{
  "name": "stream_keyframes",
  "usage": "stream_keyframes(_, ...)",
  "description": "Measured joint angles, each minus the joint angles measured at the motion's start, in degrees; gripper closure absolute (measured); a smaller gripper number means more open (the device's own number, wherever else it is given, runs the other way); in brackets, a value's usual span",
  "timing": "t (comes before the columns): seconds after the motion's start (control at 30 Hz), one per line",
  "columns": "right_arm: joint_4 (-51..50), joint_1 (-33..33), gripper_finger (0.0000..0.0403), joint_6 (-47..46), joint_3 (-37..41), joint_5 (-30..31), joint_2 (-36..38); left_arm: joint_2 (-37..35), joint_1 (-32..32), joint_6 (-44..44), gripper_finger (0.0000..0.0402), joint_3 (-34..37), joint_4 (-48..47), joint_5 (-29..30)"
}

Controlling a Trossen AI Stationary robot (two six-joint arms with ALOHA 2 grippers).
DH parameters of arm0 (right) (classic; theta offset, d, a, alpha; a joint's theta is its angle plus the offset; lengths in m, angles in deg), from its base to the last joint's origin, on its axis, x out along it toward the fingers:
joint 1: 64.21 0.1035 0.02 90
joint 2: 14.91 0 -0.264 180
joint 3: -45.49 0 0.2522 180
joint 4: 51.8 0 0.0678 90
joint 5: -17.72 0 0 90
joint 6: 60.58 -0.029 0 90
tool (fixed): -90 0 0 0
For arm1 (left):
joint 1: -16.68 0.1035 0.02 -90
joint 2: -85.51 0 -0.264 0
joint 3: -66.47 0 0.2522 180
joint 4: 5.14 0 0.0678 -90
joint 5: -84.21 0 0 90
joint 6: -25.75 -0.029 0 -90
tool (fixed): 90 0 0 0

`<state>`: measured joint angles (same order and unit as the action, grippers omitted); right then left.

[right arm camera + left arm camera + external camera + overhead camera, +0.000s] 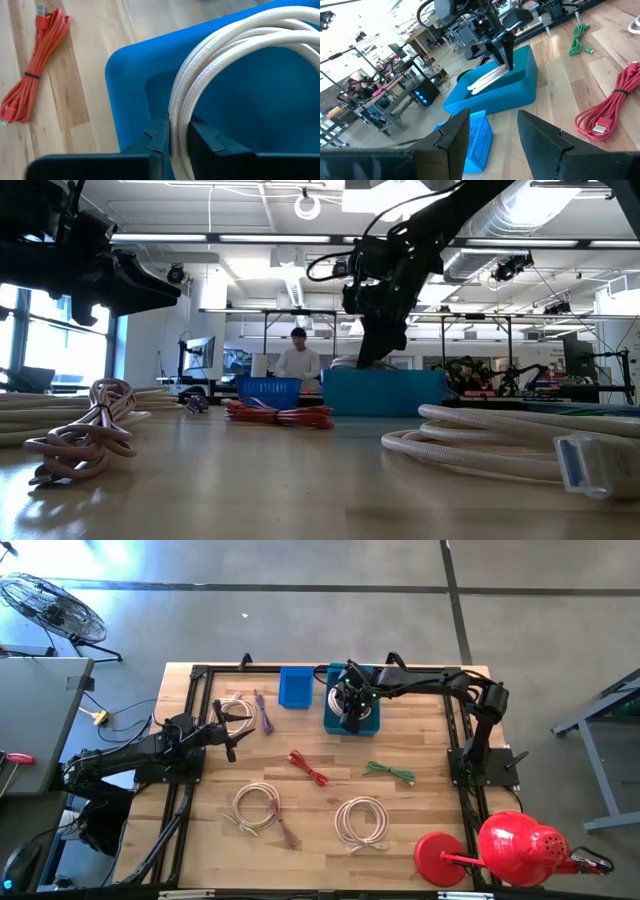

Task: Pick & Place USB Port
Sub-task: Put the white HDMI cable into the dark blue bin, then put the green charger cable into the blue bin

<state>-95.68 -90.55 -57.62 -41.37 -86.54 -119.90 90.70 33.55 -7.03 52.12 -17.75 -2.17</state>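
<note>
Two arms: one is working over the bin, the other waits.
Right gripper: down inside the blue bin near the table's far edge, fingers pinched on the white cable coil, with only the cord's width between them.
White cable coil: its strands pass straight up between the right gripper's fingers and loop away over the bin's floor; the left wrist view shows the coil tilted, its low end in the bin and its upper end at the fingertips.
Blue bin: open-topped, on the table near the middle of the far edge; a smaller blue basket sits just beside it on the left.
Left gripper: held above the table's left side, fingers apart with nothing between them, pointed toward the bin.
Other cables on the table: red bundle near the centre, green one to its right, two pale coils toward the near edge, a pale coil and a purple cable toward the far left corner.
Near right corner: a red desk lamp.
Background: a person stands beyond the table in the low view.
</note>
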Motion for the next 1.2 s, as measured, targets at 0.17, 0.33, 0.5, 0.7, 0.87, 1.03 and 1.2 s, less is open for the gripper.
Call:
stream_keyframes(0.17, 1.1, 0.4, 0.0255, -2.4, -0.4, 4.3, 0.1, 0.4, 0.0, -0.2, 0.0239, 0.0, 0.0, 0.0)
stream_keyframes(0.33, 0.4, 0.5, 0.0182, -2.9, -1.6, 5.7, 0.3, 2.0, 0.0, -0.4, 0.0239, 0.0, 0.0, 0.3)
stream_keyframes(0.5, -5.3, 0.8, 0.0154, -2.5, -5.7, 4.9, 1.4, 3.3, 0.0, -0.4, 0.0239, 0.0, 0.4, 1.9)
stream_keyframes(0.7, -19.7, 3.9, 0.0152, -1.3, -12.2, 3.4, 4.0, 3.6, 0.0, -0.4, 0.0239, 0.0, 0.4, 2.1)
stream_keyframes(0.87, -33.2, 9.8, 0.0151, 0.3, -12.2, 1.7, 6.6, 3.6, 0.0, -0.4, 0.0239, 0.0, 0.4, 1.8)
stream_keyframes(1.03, -37.8, 17.3, 0.0151, -5.3, -10.2, 5.4, 7.0, 3.6, 0.0, -0.4, 0.0239, 0.0, 0.3, 1.4)
stream_keyframes(1.2, -37.4, 23.8, 0.0151, -9.0, -6.1, 11.5, 7.0, 3.6, 0.0, 0.1, 0.0239, 0.0, 0.3, 1.3)
